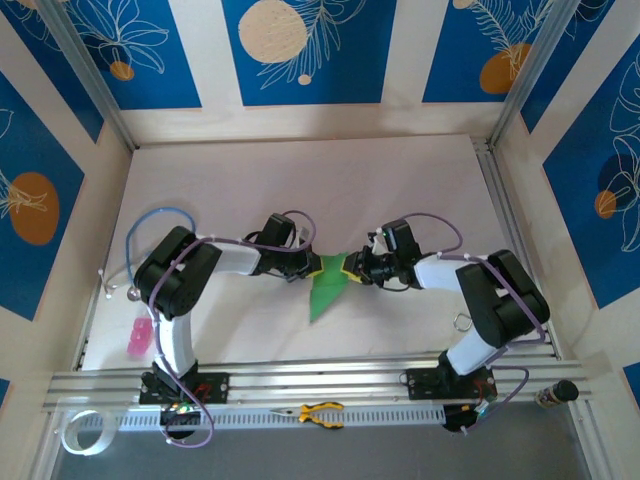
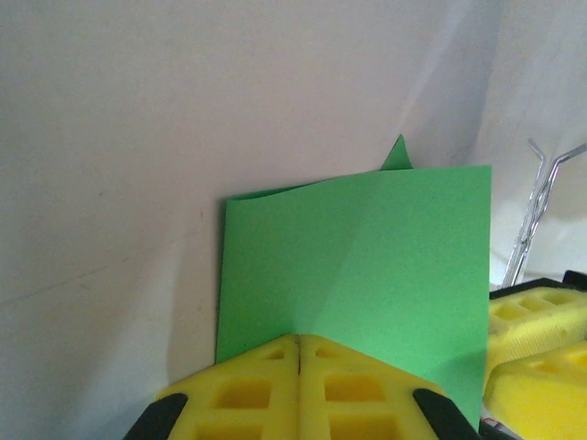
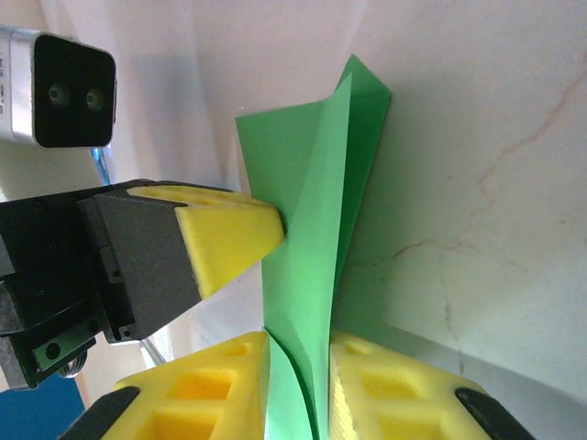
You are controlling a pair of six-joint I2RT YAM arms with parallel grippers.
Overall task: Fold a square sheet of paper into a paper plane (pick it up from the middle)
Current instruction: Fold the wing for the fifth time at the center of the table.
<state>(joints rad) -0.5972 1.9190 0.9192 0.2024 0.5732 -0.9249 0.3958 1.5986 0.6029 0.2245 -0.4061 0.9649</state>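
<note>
Bright green paper sheet [image 1: 325,292] pinned so folds hold
It's clamped by left gripper [image 2: 298,344] at 11 o'clock; right gripper [image 3: 300,348] is slightly parted around it.

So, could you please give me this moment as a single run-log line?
left gripper: shut on green paper | right gripper: open, straddling the same sheet | paper: partly folded, creased

Top view overhead, far; wrist views close, both sharing green paper [image 2: 367,266].

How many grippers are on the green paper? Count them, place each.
2. Left gripper, shut on the green paper, left side; right gripper, open around its right side.
</note>
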